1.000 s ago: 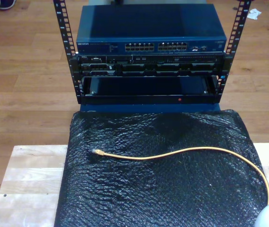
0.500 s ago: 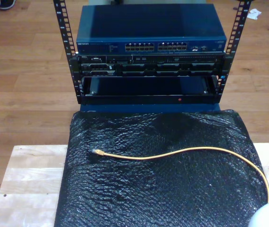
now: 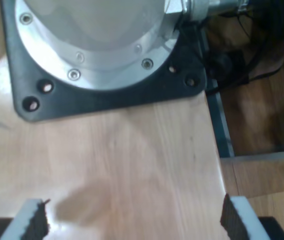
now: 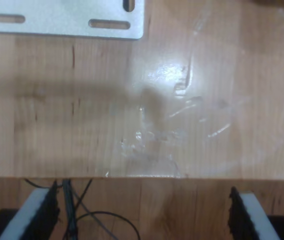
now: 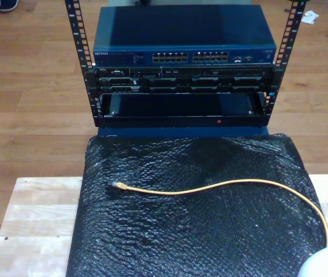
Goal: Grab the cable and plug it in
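Both sets of fingers are wide open and hold nothing.

Fingers (image 3: 32,222) of my first gripper (image 3: 132,222) hang over bare wood beside a round metal arm base (image 3: 92,45). My second gripper (image 4: 142,212) hangs over the table (image 4: 132,100), past its edge. The cable (image 5: 227,186) lies on the black mat (image 5: 193,236), near its middle. Its plug (image 5: 118,186) points left, sideways to the blue box (image 5: 184,34), which stands behind the mat. I think a grab far from the plug could let the tip flop and miss the small holes (image 5: 192,57).
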`<state>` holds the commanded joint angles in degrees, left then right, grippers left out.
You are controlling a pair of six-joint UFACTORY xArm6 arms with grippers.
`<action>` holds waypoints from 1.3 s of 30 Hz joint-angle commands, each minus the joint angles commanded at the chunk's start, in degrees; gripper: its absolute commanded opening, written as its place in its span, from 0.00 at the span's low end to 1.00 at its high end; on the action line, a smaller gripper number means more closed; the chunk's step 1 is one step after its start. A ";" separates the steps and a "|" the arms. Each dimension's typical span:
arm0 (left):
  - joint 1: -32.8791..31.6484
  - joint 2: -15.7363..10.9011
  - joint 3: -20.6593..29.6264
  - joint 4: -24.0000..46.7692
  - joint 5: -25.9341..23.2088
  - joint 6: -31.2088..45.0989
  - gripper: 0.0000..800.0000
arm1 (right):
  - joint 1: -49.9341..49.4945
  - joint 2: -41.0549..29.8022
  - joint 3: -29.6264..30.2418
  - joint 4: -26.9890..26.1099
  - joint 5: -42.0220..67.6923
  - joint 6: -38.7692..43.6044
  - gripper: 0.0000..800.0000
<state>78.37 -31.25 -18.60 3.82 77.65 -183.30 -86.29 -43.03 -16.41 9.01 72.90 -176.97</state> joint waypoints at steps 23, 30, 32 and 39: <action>-13.89 0.26 -9.05 -8.97 13.10 -12.04 1.00 | 11.34 9.58 -19.96 6.59 7.21 29.98 1.00; -18.11 0.18 -9.49 -10.20 14.15 -17.58 1.00 | 17.23 13.98 -26.11 6.86 12.48 39.74 1.00; -18.99 0.18 -9.93 -10.20 14.86 -18.29 1.00 | 18.29 15.21 -28.40 7.91 14.59 41.32 1.00; -20.13 0.18 -10.99 -13.45 16.00 -19.43 1.00 | 19.43 16.70 -35.60 14.59 21.71 45.27 1.00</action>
<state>58.24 -31.08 -29.59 -9.63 93.65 -202.73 -66.86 -26.33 -52.01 23.60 94.62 -131.69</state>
